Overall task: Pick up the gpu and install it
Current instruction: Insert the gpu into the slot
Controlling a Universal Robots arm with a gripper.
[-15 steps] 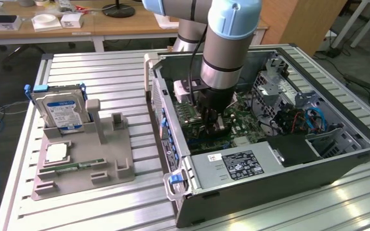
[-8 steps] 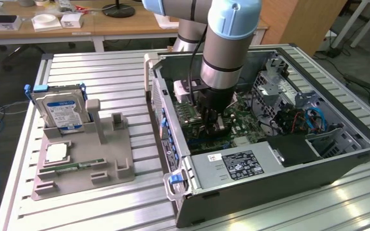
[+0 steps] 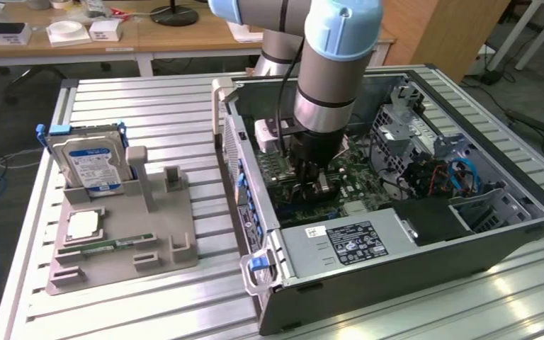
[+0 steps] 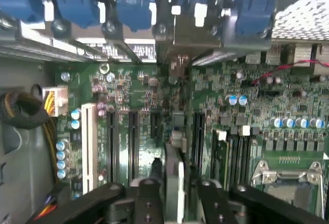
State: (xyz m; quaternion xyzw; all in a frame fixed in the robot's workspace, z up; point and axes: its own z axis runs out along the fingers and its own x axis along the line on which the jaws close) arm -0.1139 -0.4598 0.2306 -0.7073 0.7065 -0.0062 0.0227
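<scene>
Fingers (image 4: pixel 146 198) of matte black metal pinched the gpu (image 4: pixel 174 183), a thin card seen edge-on, upright just above the green motherboard (image 4: pixel 257 95) with its long black slots. Beyond lay the open grey steel computer case (image 3: pixel 499 234), where the gripper (image 3: pixel 312 190) reached down. Farther off, a grey moulded holder (image 3: pixel 125 241) carried a blue-labelled silver hard drive (image 3: pixel 87 164).

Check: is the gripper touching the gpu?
Touching. In the wrist view the gripper fingers press both sides of the gpu, held edge-on over the motherboard.
</scene>
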